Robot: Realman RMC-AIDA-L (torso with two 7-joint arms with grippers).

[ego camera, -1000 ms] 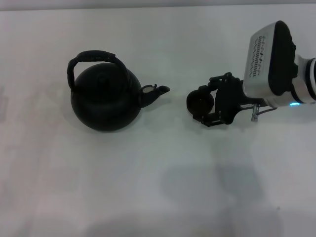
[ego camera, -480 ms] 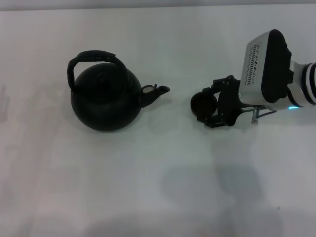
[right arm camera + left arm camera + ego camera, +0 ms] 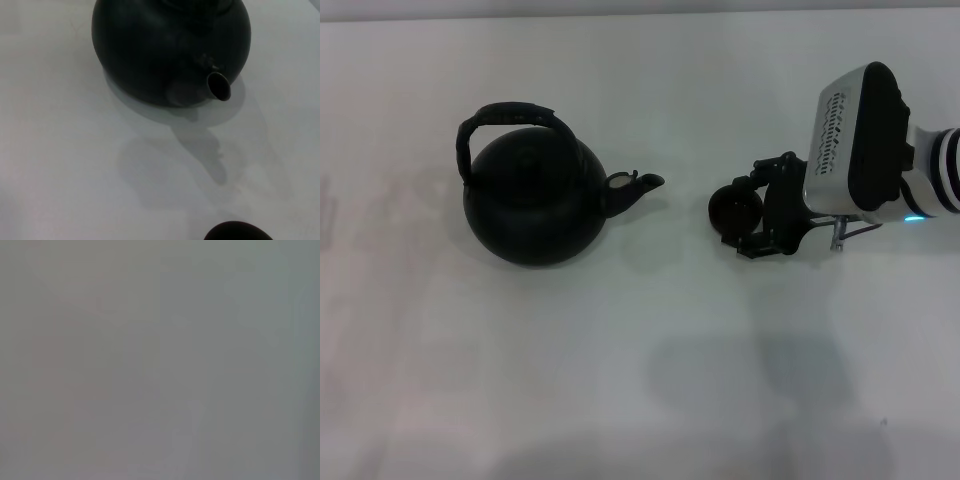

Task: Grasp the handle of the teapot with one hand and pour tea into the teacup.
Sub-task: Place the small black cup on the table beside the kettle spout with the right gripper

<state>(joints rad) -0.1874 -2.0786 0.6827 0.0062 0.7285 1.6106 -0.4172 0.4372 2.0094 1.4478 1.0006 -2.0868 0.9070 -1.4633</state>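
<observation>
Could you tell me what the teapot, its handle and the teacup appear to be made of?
The teapot looks like cast iron or dark ceramic: matte black with almost no glare. Its handle seems wrapped, with an uneven, ridged outline. The teacup, at the right claw, looks like dark ceramic, though it is too small to be sure.
</observation>
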